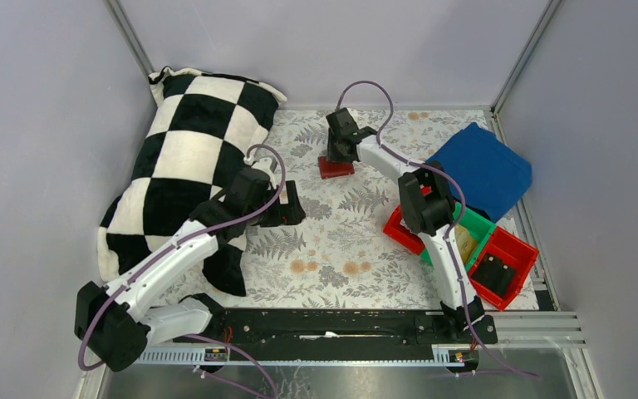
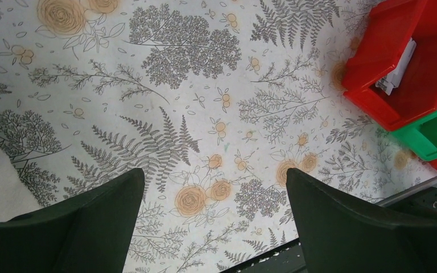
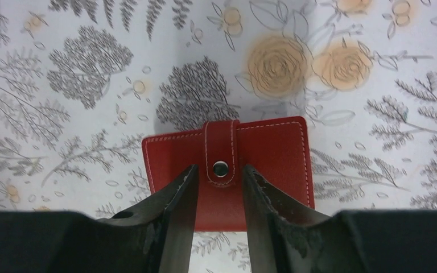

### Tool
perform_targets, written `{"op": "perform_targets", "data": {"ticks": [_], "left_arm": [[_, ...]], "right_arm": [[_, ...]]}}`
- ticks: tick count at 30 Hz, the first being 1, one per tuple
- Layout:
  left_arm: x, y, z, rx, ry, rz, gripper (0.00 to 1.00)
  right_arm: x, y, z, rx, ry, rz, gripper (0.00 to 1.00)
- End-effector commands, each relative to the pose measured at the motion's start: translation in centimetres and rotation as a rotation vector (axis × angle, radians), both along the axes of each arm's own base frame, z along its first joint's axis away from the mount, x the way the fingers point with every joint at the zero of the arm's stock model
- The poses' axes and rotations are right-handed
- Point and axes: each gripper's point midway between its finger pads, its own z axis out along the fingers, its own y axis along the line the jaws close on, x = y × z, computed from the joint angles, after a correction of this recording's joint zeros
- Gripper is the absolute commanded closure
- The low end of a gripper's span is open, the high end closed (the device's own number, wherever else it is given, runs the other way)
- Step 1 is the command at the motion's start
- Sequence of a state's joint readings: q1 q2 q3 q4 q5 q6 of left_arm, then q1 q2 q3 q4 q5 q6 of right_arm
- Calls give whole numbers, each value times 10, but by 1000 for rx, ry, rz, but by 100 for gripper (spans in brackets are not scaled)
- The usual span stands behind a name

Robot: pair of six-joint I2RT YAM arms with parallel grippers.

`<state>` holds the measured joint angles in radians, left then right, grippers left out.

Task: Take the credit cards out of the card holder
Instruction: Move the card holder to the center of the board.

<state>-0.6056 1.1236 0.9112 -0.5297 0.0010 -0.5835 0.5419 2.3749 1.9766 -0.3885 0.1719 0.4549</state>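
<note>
Over the counter (image 2: 165,108) at the near left, the left hand (image 2: 213,182) is hovering with fingers spread wide. Farther back, mid-counter, the right hand (image 3: 219,173) is holding narrowly parted fingers either side of the snap tab (image 3: 221,142) of the closed card holder (image 3: 273,159), which is lying flat.

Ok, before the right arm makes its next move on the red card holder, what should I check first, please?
1. Card holder lying flat, closed: ok.
2. Snap tab undone: not ok, it is fastened.
3. Right gripper open, straddling the tab: ok.
4. Its fingers touching the holder: cannot tell.
5. Left gripper open and empty: ok.
6. Credit cards inside: cannot tell, none visible.
</note>
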Motion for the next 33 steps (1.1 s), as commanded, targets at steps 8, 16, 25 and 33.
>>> {"op": "perform_targets", "data": {"ticks": [8,16,25,33], "left_arm": [[2,14,19,-15,-75,67,1],[4,11,19,-20,-81,66,1],[14,-7,15,-61,-70,29,1],[42,-52,-14,-18,2,-164,1]], "right_arm": [[8,-3,-19,-79,12,-13,86],[-28,22,3,16,24,215,100],[-122,-2,21,53,60,367,100],[-181,-58,52,140,-23,210,65]]}}
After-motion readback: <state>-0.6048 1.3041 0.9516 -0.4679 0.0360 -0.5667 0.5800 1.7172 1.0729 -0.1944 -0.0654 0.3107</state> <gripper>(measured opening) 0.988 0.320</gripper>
